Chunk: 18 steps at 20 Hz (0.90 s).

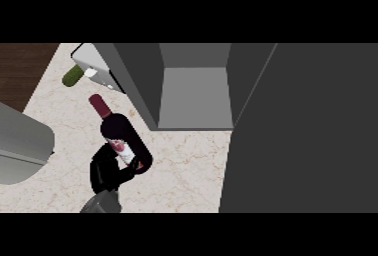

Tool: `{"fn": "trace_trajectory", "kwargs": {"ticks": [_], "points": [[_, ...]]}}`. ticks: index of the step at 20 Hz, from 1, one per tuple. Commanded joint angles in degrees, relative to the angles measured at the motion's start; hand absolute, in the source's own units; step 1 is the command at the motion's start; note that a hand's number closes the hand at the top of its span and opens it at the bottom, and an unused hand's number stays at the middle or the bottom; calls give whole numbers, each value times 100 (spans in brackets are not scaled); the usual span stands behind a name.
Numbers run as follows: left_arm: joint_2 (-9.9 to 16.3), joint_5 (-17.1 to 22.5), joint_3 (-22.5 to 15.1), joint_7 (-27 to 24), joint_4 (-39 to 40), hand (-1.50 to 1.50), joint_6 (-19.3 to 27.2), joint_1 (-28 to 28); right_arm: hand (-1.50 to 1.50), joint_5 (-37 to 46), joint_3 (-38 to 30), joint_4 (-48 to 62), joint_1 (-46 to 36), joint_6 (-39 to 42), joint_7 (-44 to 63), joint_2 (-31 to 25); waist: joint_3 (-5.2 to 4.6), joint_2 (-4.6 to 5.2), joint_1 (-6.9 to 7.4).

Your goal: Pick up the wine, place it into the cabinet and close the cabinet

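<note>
1. Marbled cream stone, veined in pale brown, makes up the counter (184,165); a strip of dark wood floor (26,70) shows past its upper-left edge.
2. Dark glass forms the wine bottle (122,137), a long cylinder with rounded shoulders, a slim neck and a maroon capsule at the tip; a white label with a red mark sits on its body.
3. Its long axis runs on a diagonal in the head view; the neck points to the upper left, the base to the lower right (whether it touches the counter I cannot tell).
4. One black hand (107,172) rises on a grey forearm from the lower edge, left of centre; its fingers and thumb curl round the lower body of the bottle, partly over the label; which hand it is cannot be told from this view alone, though it shows on the left side.
5. Flat grey panels form the cabinet (193,95), a boxy open compartment just right of the bottle; a big dark grey door panel (303,130) fills the right side.
6. Smooth green cylinder (72,76) lies at the upper left beside a tilted grey slab (100,67); a rounded grey shape (22,145) sits at the left edge.
</note>
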Motion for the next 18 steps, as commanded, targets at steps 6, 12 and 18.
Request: {"fn": "trace_trajectory", "kwargs": {"ticks": [6,12,18], "points": [[573,-237,-327,714,-342,150,-1214,126,-150,61,185,-341,-87,-167,214,118,-3,-4,20],[548,-224,-584,1482,-1397,150,-1309,669,-150,-381,-215,-290,266,190,-59,-54,3,-12,41],[269,-449,-1114,2041,-2714,150,-891,964,-150,-643,-326,-579,44,122,420,-119,3,-25,52]]}}
